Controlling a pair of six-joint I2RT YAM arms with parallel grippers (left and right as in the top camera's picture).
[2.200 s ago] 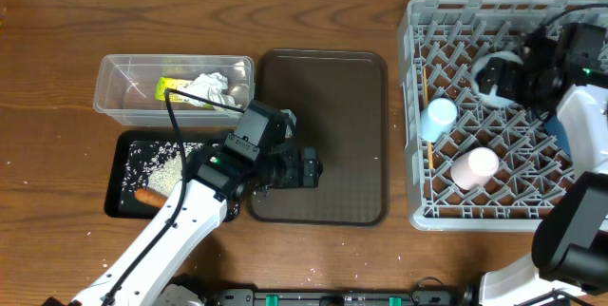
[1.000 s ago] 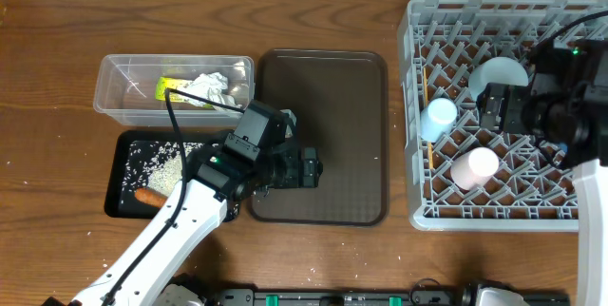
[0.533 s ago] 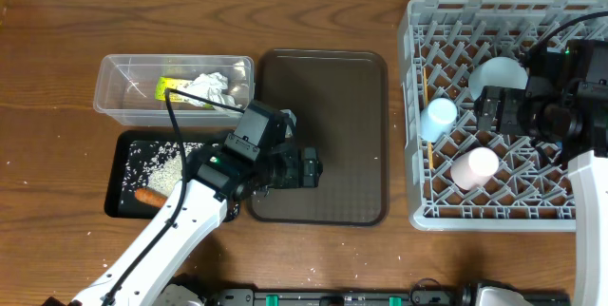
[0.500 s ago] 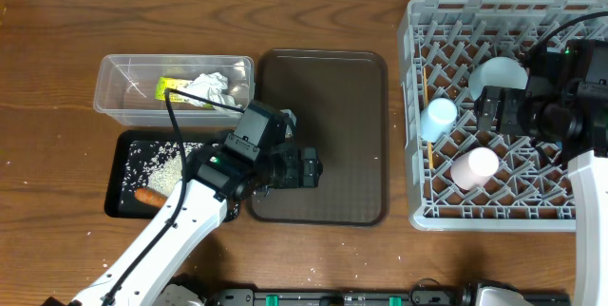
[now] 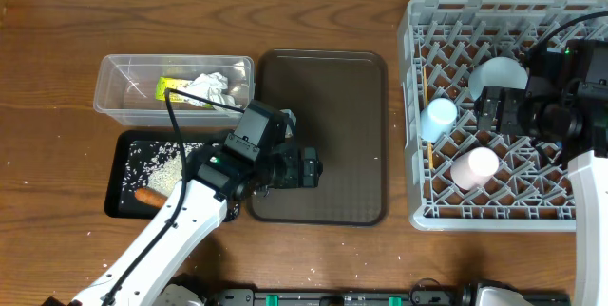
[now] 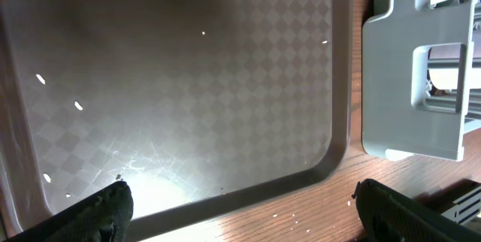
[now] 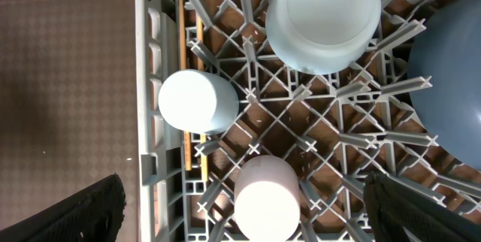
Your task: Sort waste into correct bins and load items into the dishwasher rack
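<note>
blue plate [image 7: 451, 84] cut off, chopsticks [image 7: 197, 155] partly hid.

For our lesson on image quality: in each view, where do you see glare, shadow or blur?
Left wrist: a glare patch on the tray, the upper part of the picture darker, and the fingertips dark and blurred. Right wrist: the pink cup has a washed-out top; the rack is sharp. Overhead: evenly lit and sharp.

The bowl [image 7: 323, 16] sits in the rack [image 5: 494, 219], right of the serving tray [image 5: 332, 106].
</note>
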